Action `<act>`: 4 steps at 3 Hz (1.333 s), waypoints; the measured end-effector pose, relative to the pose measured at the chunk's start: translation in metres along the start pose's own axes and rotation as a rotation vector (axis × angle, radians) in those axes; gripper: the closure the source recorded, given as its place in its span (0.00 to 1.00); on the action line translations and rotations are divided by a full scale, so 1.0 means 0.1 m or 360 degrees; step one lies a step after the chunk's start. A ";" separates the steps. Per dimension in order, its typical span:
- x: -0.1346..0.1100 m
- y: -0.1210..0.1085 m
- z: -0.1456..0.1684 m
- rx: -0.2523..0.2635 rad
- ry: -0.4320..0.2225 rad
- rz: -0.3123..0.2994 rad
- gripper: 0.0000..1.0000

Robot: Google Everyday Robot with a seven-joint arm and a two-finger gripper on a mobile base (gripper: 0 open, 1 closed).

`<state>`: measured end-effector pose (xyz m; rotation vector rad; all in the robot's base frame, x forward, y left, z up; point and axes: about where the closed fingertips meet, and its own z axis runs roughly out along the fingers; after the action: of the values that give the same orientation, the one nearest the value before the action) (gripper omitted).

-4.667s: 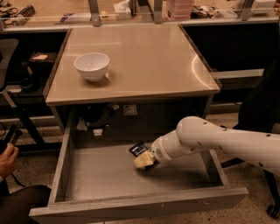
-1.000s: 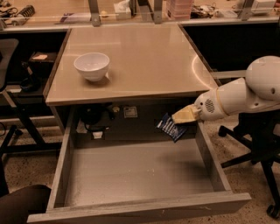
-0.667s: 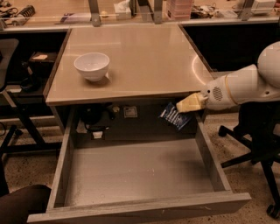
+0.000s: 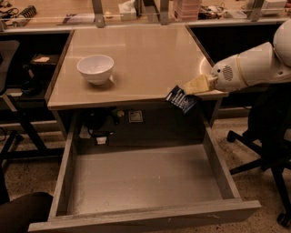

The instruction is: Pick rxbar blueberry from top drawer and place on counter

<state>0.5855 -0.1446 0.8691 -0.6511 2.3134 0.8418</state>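
Note:
My gripper (image 4: 187, 88) is shut on the rxbar blueberry (image 4: 180, 99), a small flat bar in a dark navy wrapper with white lettering. The bar hangs tilted at the front right edge of the counter (image 4: 145, 54), a glossy beige-tan square top, about level with its rim. My white arm (image 4: 254, 66) reaches in from the right. The top drawer (image 4: 141, 179) is pulled out below, grey-brown wood with a few small things at its back left.
A white bowl (image 4: 95, 68) stands on the counter's left part. A cluttered long desk (image 4: 136, 11) with metal posts runs behind. An office chair base (image 4: 268, 154) stands at the right, dark chair parts at the left.
The gripper has lifted the bar out of the drawer and raised it up and to the right, from below the counter's underside to the level of its front edge.

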 end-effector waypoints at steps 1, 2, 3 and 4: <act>-0.33 -0.04 0.04 -0.0013 -0.0042 -0.0007 1.00; -0.61 -0.04 0.18 -0.0025 -0.0066 -0.0019 1.00; -0.84 -0.01 0.43 -0.0033 -0.0075 -0.0047 1.00; -1.00 0.00 0.73 -0.0049 -0.0076 -0.0069 1.00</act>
<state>0.6821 -0.0702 0.8893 -0.6848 2.2395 0.8650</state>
